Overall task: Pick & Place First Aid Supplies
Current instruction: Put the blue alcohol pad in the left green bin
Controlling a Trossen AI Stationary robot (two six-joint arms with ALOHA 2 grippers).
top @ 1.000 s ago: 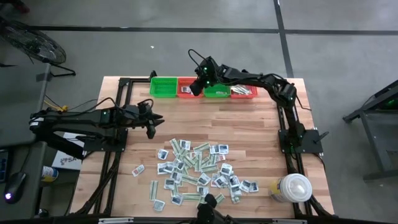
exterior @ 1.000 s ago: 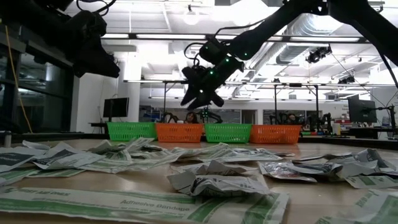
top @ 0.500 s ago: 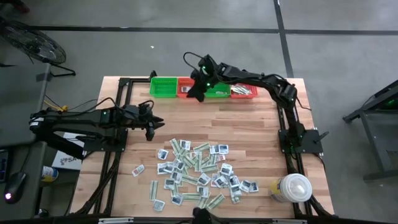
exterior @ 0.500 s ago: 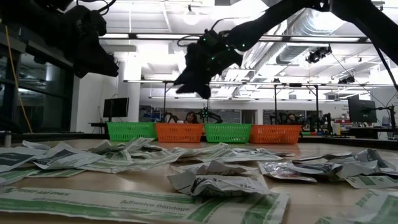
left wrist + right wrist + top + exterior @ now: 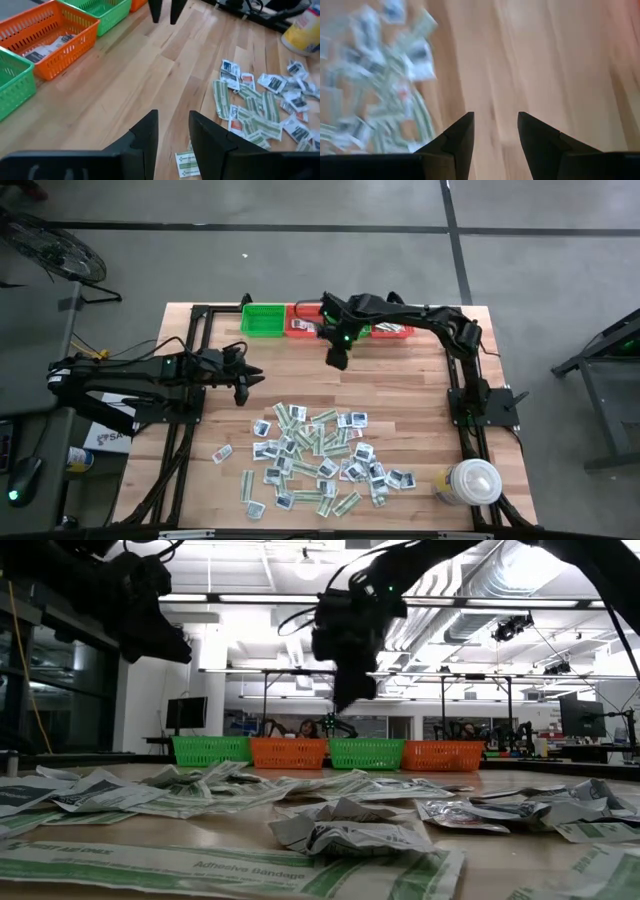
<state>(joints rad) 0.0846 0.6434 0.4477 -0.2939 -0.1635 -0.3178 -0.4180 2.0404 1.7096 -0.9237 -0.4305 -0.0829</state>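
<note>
The right gripper (image 5: 337,361) hangs in the air over bare planks of the pale wooden table (image 5: 400,390), its two dark fingers (image 5: 457,140) spread with a clear gap between them and nothing held in that gap. In the right wrist view only wood grain shows between the fingertips. Just behind this gripper, along the table's far edge, stands a row of small plastic mesh baskets: a green basket (image 5: 262,319) at the far left end, an orange basket (image 5: 302,323) next to it with a few white packets lying inside, then another green basket (image 5: 367,753) and an orange basket (image 5: 392,328) that also holds packets.

The first aid supplies (image 5: 320,450), a loose scatter of small flat white-and-grey square packets and narrow pale-green bandage strips, lie on the table well in front of the right gripper, toward the near edge, some overlapping one another. In the low view they fill the foreground, crumpled and flat on the wood.

The left gripper (image 5: 241,383) waits above bare wood, to the left of the right gripper and just beyond the heap's far left corner; its fingers (image 5: 148,135) stand apart and hold nothing. A large white round lidded container (image 5: 470,482) sits near the table's near right corner, well away from both grippers
</note>
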